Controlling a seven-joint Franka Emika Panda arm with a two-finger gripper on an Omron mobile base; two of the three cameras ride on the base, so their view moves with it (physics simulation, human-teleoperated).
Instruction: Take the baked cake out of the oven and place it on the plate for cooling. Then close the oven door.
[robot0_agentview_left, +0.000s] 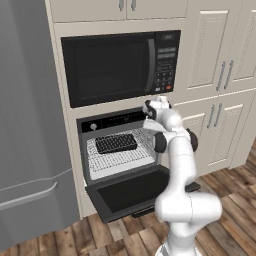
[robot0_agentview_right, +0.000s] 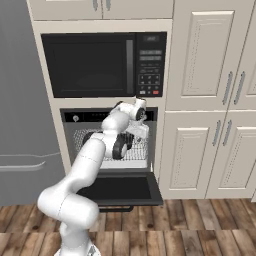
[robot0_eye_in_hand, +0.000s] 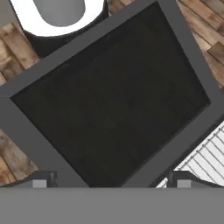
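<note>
The oven (robot0_agentview_left: 112, 121) stands open, its oven door (robot0_agentview_left: 135, 192) dropped flat towards me. On the wire rack (robot0_agentview_left: 122, 159) inside lies a dark flat rectangular thing, which I take for the cake (robot0_agentview_left: 116, 143). My gripper (robot0_agentview_left: 151, 128) hangs in front of the oven mouth, right of the cake and apart from it, pointing down at the door. In the hand view the gripper (robot0_eye_in_hand: 111, 180) is open over the door's dark glass (robot0_eye_in_hand: 109, 96), with nothing between the fingertips (robot0_eye_in_hand: 39, 181). From the right, the gripper (robot0_agentview_right: 140, 132) sits before the rack (robot0_agentview_right: 137, 150). The plate is out of view.
A black microwave (robot0_agentview_left: 120, 67) sits directly above the oven. A grey fridge (robot0_agentview_left: 30, 125) stands to the left and cream cabinets (robot0_agentview_right: 210, 100) to the right. The lowered door (robot0_agentview_right: 117, 190) juts out over the wooden floor (robot0_agentview_right: 200, 225).
</note>
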